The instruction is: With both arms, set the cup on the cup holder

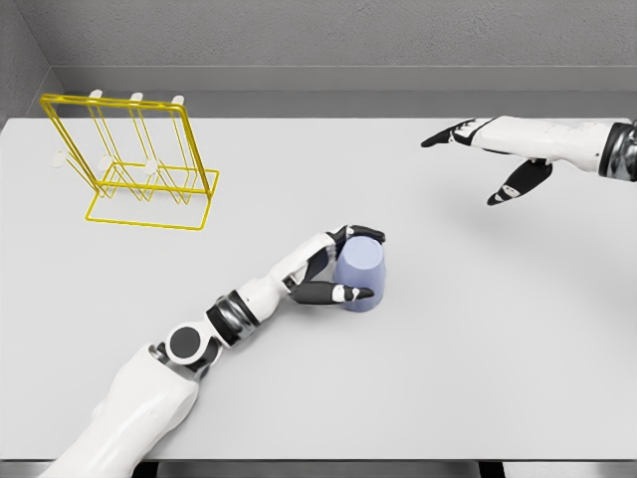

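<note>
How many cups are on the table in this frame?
1. A single lavender cup stands near the table's middle, with the left hand wrapped around it, right of the yellow cup holder. None seems hidden.

one cup (pixel 359 273), one cup holder (pixel 139 164), two hands

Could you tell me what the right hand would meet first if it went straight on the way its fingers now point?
The right hand is open, fingers pointing left and slightly toward the table's near edge. That line looks free across the bare table; extended far, it may reach the yellow cup holder, though depth is unclear.
</note>
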Tool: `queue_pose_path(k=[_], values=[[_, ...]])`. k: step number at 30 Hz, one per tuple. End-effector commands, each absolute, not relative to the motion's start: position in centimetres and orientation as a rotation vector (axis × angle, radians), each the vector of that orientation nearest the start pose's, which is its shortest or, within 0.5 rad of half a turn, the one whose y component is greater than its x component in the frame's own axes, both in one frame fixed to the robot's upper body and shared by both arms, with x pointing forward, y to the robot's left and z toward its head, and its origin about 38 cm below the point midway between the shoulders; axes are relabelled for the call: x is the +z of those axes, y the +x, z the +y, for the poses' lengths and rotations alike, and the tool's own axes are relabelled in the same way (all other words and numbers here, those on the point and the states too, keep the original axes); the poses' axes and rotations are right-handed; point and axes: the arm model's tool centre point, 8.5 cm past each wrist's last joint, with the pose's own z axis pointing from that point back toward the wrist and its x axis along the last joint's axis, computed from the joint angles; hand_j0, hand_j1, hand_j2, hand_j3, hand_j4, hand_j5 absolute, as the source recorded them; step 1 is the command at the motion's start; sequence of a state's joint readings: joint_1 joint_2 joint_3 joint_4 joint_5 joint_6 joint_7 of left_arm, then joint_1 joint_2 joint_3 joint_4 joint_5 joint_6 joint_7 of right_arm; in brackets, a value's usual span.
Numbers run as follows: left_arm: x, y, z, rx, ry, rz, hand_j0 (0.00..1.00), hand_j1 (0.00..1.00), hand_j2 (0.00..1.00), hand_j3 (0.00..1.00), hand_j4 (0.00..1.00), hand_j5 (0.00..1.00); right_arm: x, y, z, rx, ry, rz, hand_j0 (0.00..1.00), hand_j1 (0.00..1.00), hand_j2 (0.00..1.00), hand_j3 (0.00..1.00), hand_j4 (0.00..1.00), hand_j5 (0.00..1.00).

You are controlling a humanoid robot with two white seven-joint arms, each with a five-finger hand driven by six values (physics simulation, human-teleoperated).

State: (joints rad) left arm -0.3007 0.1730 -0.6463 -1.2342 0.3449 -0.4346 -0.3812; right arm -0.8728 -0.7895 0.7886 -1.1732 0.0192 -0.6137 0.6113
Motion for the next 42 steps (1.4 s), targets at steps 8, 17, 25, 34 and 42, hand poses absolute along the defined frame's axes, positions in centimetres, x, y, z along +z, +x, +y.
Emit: queue_pose_path(k=[8,17,25,34,42], values=[[5.5,37.5,9.6,-0.795,-0.729,-1.657,0.28,0.28,0.28,0.28,0.28,0.28,24.4,48.0,-32.3,1.84,-0.186,-1.475,1.0,1.0,1.0,1.0,1.0,1.0],[12.4,37.8,14.0,-0.774,-0.775,-1.829,0.27,0.27,0.27,0.27,0.27,0.27,24.4,48.0,-32.3,1.842,-0.186,-1.475,1.0,1.0,1.0,1.0,1.0,1.0],[15.4,35.4,22.9,-0.783,-0.674,-1.858,0.27,0.27,0.27,0.27,0.27,0.27,24.5,48.0,-32.4,1.84,-0.19,-1.474,1.0,1.0,1.0,1.0,1.0,1.0],[20.8,35.3,28.4,-0.754,-0.607,-1.953,0.27,0.27,0.27,0.27,0.27,0.27,24.7,48.1,-32.6,1.834,-0.196,-1.482,1.0,1.0,1.0,1.0,1.0,1.0],[24.2,37.5,29.3,-0.755,-0.573,-1.997,0.27,0.27,0.27,0.27,0.27,0.27,24.7,48.1,-32.6,1.834,-0.196,-1.482,1.0,1.0,1.0,1.0,1.0,1.0]])
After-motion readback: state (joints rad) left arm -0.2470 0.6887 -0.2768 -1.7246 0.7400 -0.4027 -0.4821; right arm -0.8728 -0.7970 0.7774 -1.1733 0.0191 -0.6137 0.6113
